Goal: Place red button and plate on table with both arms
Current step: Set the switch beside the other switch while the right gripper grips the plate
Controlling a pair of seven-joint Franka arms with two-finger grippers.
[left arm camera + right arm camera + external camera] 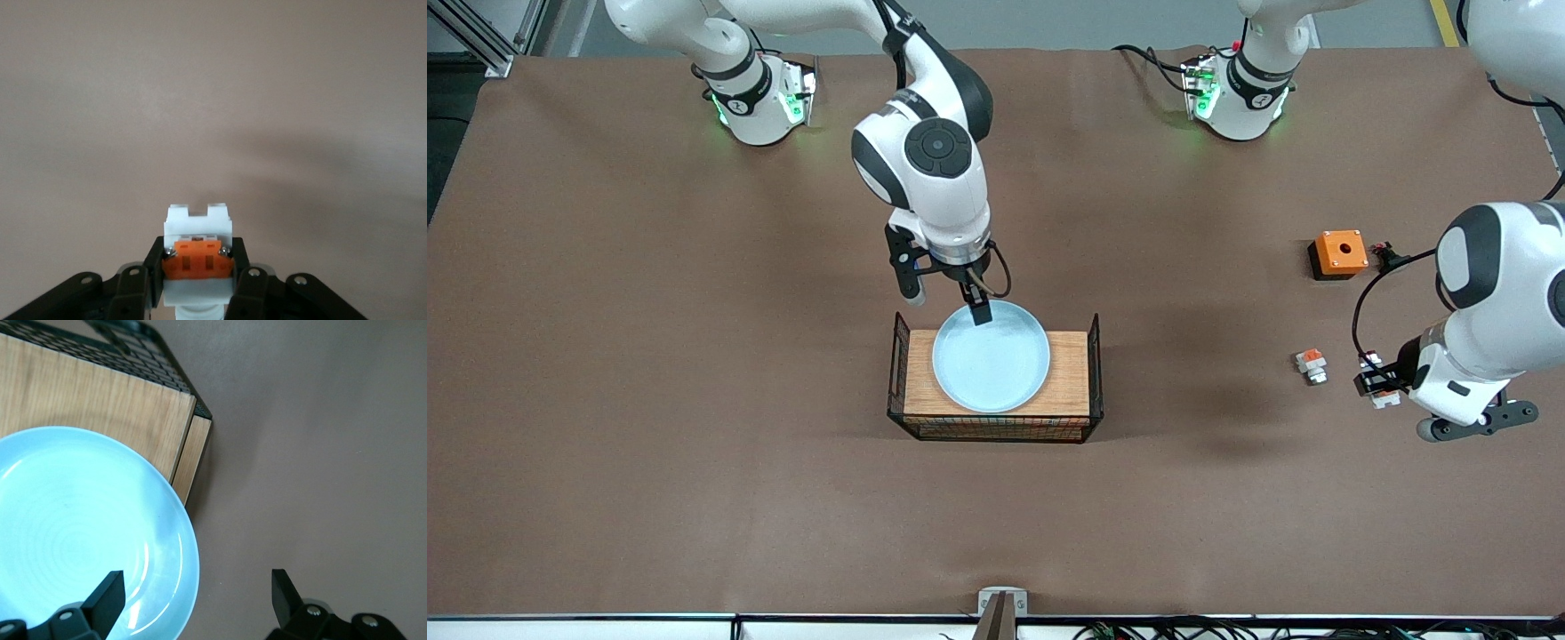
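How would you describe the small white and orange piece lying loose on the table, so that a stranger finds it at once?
Look at the left arm's end of the brown table, where an orange box with a hole stands. Nearer the front camera than that box lies the loose white-orange piece, alone on the sheet. Unlike the red button, clamped in the left gripper beside it, nothing holds it.

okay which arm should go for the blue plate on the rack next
The right. The right gripper hangs open, straddling the plate rim on the rack. The left gripper is shut on the red button, over the table at its own end.
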